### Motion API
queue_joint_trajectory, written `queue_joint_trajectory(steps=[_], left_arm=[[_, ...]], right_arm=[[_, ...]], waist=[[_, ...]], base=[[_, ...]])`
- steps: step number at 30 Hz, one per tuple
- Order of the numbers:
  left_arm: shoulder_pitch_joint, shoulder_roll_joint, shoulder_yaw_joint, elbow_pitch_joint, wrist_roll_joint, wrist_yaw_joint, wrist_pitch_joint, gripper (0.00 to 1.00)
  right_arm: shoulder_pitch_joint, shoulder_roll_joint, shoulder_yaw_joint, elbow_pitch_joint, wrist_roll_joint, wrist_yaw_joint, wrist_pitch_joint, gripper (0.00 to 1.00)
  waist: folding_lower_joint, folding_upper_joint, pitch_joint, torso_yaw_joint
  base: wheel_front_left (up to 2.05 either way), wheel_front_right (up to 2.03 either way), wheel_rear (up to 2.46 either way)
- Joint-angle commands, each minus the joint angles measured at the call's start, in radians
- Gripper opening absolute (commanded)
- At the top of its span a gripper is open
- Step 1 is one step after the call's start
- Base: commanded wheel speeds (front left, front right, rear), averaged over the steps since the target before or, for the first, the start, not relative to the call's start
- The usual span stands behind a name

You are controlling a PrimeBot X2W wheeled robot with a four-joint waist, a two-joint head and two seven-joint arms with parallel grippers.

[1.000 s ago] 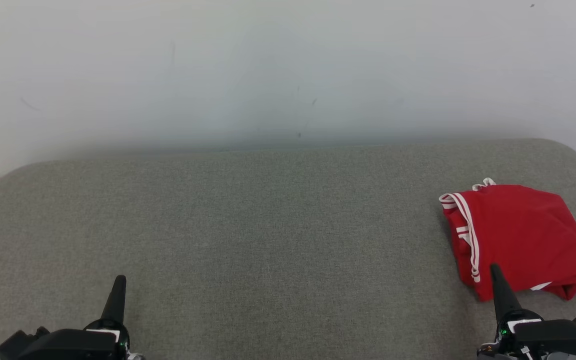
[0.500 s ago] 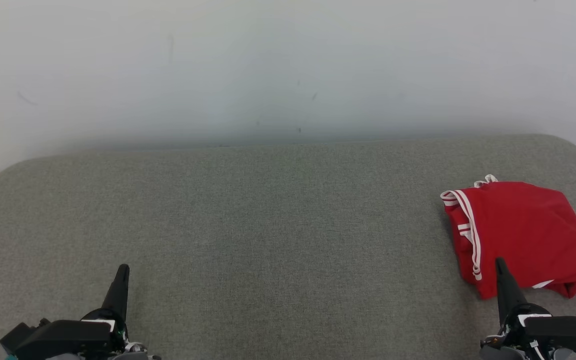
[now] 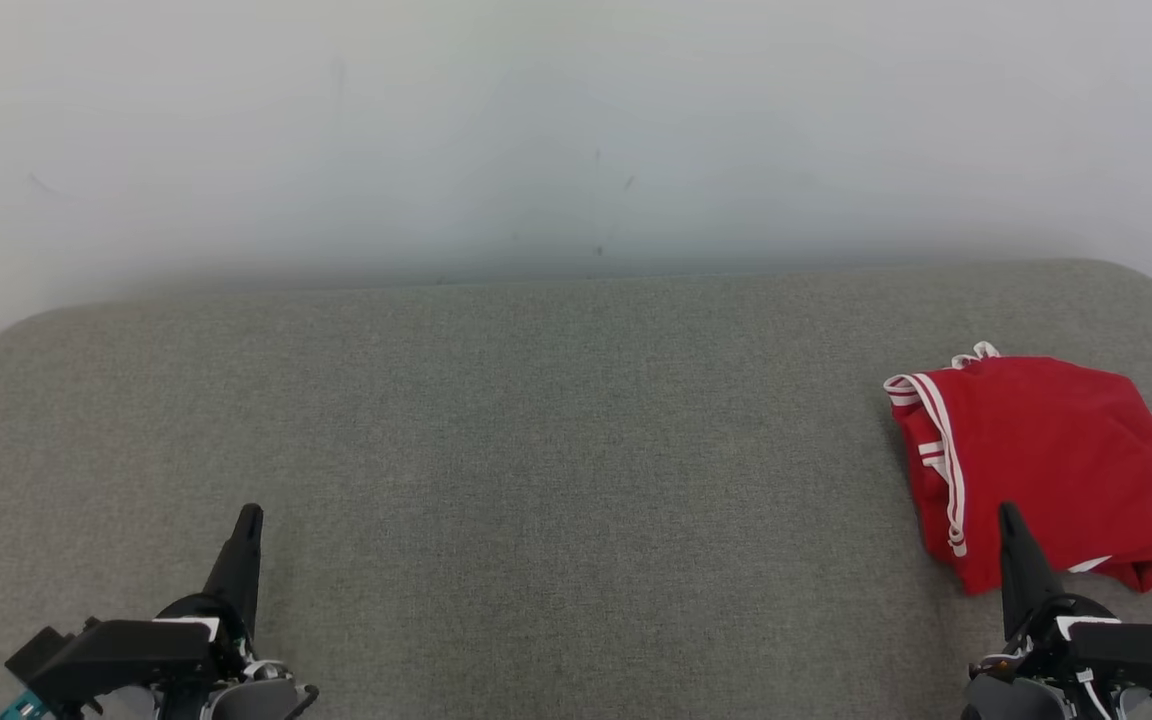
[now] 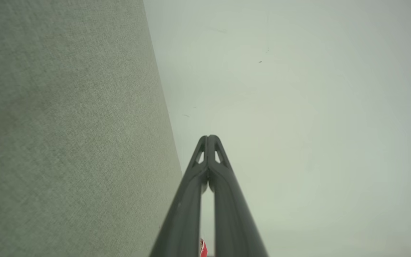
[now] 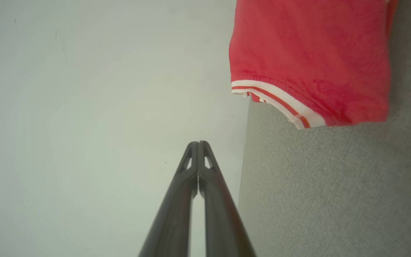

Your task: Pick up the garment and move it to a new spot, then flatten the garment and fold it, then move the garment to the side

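Folded red shorts (image 3: 1041,460) lie at the frame's right on the grey cushion (image 3: 536,450), apparently set aside, so the left gripper (image 3: 250,514) and right gripper (image 3: 1009,512) hover low, both closed and empty.

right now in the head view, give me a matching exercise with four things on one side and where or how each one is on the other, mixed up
Column one
1. garment
2. left gripper
3. right gripper
4. grey surface

Column two
a. shut, at the lower left over bare fabric
b. stretches across below the pale wall
c. red with white stripes, lying at the far right
d. shut, tip seen against the garment's near edge

Pairs: 1-c, 2-a, 3-d, 4-b
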Motion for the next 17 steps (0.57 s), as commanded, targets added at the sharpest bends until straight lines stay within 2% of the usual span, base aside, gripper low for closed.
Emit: queue_joint_trajectory(steps=[1,17], left_arm=[[-0.014,-0.002,0.003,0.003,-0.021,-0.001,0.008,0.00],[-0.012,-0.002,0.003,0.002,-0.017,-0.001,0.006,0.00]], right_arm=[[-0.005,-0.007,-0.003,-0.003,0.020,-0.002,0.002,0.00],[-0.004,-0.009,0.003,-0.003,0.020,-0.002,-0.002,0.00]], waist=[[-0.0001,-0.0001,0.002,0.000],[-0.0001,-0.0001,0.002,0.000]], base=[[0.00,0.00,0.00],[0.00,0.00,0.00]])
